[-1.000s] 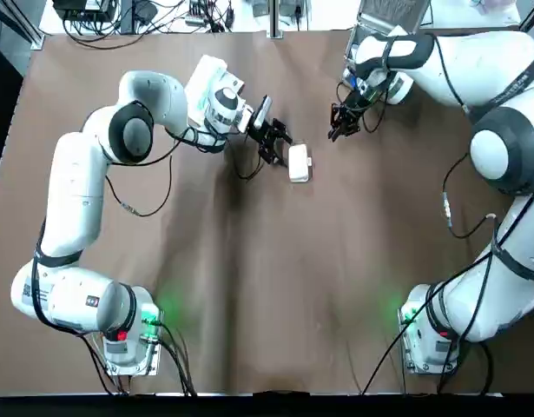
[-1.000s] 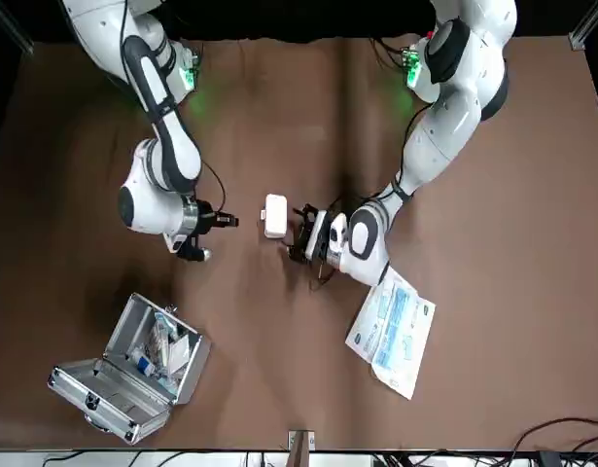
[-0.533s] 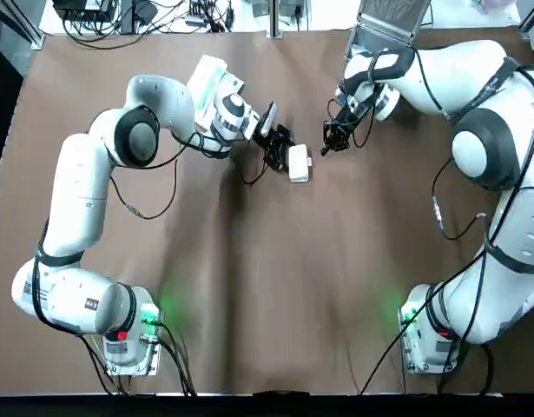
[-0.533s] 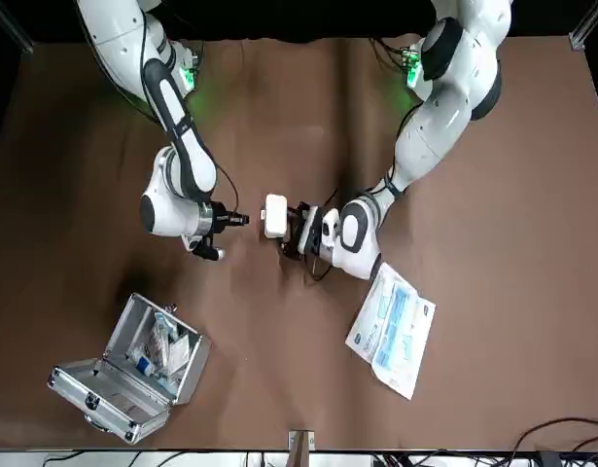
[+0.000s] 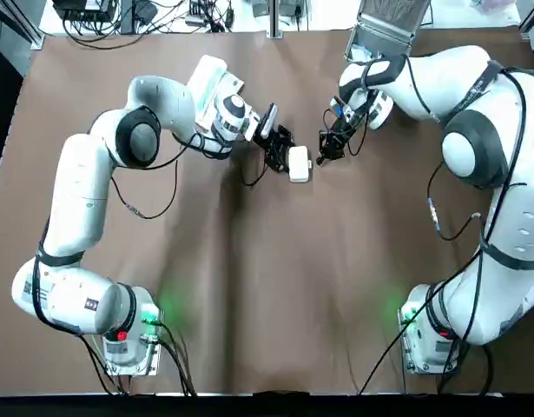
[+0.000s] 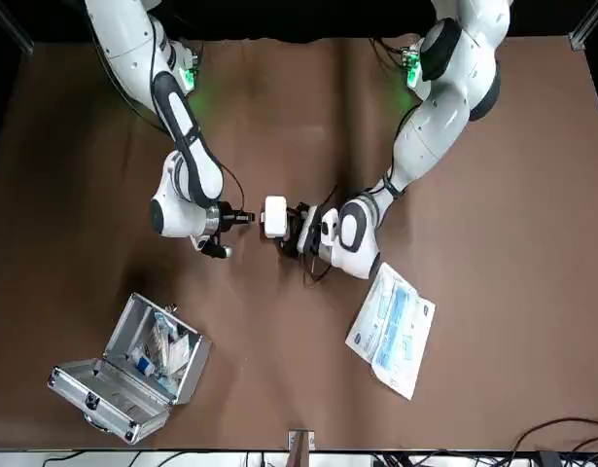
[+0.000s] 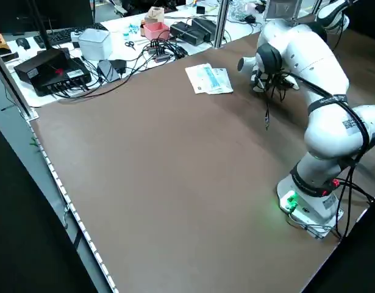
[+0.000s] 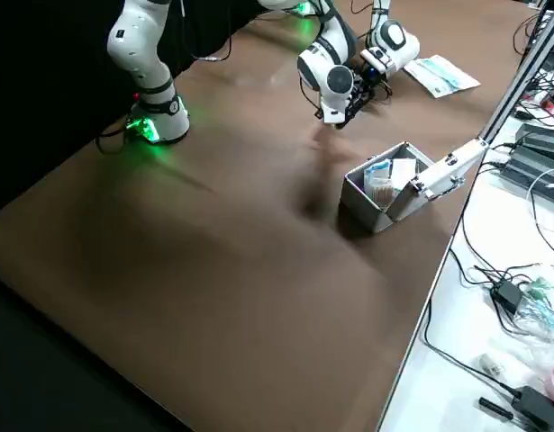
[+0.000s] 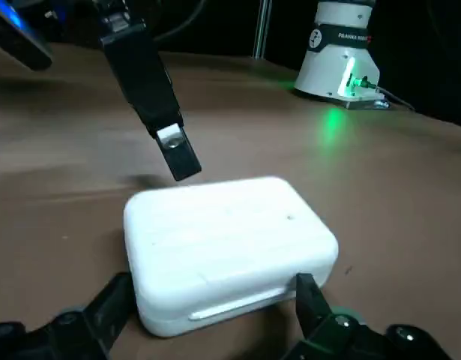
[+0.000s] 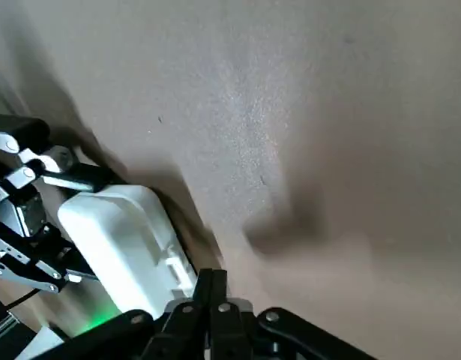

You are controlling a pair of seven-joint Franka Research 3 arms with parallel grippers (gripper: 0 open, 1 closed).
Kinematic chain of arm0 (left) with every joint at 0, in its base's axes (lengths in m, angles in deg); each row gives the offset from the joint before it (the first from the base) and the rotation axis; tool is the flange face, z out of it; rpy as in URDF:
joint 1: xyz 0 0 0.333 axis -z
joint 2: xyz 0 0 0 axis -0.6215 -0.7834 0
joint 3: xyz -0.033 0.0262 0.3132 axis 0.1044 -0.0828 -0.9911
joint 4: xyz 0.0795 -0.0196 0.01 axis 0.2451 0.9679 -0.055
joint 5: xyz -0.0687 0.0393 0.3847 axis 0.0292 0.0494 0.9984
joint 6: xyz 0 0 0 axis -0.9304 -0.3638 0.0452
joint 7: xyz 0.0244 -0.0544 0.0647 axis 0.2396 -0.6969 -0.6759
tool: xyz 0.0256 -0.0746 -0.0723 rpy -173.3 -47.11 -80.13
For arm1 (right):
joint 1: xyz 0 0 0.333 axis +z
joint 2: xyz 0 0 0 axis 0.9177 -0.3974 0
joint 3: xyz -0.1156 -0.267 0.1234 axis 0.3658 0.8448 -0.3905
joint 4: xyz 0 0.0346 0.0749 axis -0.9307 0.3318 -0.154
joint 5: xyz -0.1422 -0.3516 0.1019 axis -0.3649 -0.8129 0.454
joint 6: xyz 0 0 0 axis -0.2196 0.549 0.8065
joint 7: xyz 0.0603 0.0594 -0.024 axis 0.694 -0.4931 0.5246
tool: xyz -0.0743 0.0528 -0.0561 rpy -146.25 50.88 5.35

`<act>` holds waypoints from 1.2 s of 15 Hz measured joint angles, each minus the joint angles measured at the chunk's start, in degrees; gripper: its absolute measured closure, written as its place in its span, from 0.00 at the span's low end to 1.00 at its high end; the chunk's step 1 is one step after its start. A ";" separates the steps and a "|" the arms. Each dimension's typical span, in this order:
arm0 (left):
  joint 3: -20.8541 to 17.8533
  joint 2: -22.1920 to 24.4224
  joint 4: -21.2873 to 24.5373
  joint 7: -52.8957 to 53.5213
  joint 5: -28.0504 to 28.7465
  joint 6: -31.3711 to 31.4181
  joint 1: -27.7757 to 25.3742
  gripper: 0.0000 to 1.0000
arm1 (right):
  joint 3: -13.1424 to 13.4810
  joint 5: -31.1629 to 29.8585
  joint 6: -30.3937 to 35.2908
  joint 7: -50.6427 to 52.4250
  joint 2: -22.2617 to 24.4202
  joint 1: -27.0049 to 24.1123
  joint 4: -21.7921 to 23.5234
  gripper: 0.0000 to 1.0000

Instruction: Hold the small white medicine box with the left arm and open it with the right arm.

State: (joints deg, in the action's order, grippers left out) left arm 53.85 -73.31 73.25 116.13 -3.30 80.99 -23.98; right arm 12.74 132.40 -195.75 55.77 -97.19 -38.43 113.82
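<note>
The left gripper (image 5: 285, 155) is reaching in low over the brown worktop (image 5: 275, 278), its jaws pinching the small white medicine box (image 5: 299, 162) by two opposite sides. The box is lying flat and closed on the worktop, toward the far middle. The right gripper (image 5: 322, 155) is hovering just beside the box's other end, jaws pressed together, tip angling down toward it.

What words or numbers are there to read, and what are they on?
"FRANKA", next word blurred: on the right arm's base.
Blue print on the packet: too small to read.
Label on the left arm: too small to read.
None showing on the box.
</note>
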 joint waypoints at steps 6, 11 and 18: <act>-0.63 -0.19 -0.33 5.31 0.00 0.15 0.56 0.03 | 0.03 0.97 0.00 1.88 -1.12 0.12 -0.36 0.99; -1.14 -0.16 -1.08 6.97 -0.01 0.30 0.57 0.26 | -0.44 1.18 0.11 2.80 -2.95 0.41 -1.76 0.99; -1.39 -0.15 -1.54 7.26 -0.01 0.24 0.10 0.49 | -1.47 2.17 0.92 3.32 -3.59 0.58 -2.57 0.99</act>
State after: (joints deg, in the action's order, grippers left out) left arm 52.47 -73.46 71.71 123.38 -3.31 81.23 -23.88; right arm 11.26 134.57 -194.83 59.09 -100.78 -37.85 111.25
